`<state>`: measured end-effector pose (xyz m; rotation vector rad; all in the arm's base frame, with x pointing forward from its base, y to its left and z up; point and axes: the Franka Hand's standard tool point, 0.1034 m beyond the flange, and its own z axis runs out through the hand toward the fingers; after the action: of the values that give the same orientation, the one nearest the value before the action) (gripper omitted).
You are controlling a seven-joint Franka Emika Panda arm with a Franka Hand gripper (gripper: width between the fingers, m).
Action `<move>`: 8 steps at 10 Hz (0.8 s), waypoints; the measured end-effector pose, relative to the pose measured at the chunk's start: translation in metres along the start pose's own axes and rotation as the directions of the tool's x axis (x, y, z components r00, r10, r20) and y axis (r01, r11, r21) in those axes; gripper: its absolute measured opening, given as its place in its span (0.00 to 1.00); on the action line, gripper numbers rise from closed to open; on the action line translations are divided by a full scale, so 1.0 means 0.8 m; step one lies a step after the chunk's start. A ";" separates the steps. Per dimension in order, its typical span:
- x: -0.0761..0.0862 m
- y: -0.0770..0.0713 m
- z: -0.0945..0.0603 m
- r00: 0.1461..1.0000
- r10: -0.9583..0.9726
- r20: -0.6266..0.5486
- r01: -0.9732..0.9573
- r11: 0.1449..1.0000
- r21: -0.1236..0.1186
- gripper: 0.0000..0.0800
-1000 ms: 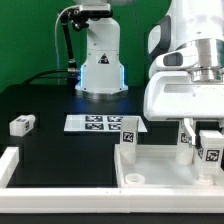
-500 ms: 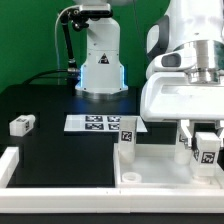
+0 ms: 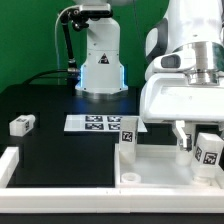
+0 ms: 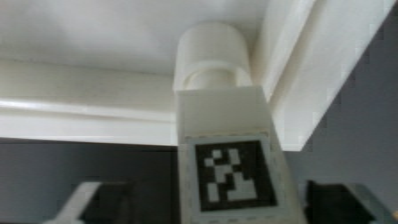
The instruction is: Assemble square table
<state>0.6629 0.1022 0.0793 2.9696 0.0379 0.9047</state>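
The square table's white slab (image 3: 160, 165) lies at the front on the exterior view's right, rim up. Two leg blocks stand in it, one (image 3: 128, 137) at its far corner and one (image 3: 186, 143) half hidden behind my hand. A third leg (image 3: 208, 152) leans tilted at the slab's corner, between my fingers. My gripper (image 3: 199, 140) hangs right over it. In the wrist view this tagged leg (image 4: 228, 165) runs up to the slab's corner rim (image 4: 302, 70). My gripper (image 4: 214, 205) stands open, with dark gaps between both fingers and the leg. A fourth leg (image 3: 22, 124) lies loose on the exterior view's left.
The marker board (image 3: 97, 123) lies flat mid-table. A long white rail (image 3: 12, 166) runs along the front on the exterior view's left. The robot base (image 3: 100, 60) stands at the back before a green wall.
The leg under my hand stood upright a second ago and now leans tilted and slightly lower. My hand has barely moved.
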 end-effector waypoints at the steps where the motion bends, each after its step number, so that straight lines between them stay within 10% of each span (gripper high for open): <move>1: 0.000 0.000 0.000 1.000 -0.001 0.000 0.001 1.000 0.000 0.63; 2: 0.000 0.000 0.000 1.000 -0.002 0.000 0.002 1.000 0.000 0.78; 8: 0.000 0.000 0.000 1.000 -0.006 0.001 0.006 1.000 0.000 0.81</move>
<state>0.6629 0.1022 0.0795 2.9682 0.0472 0.9029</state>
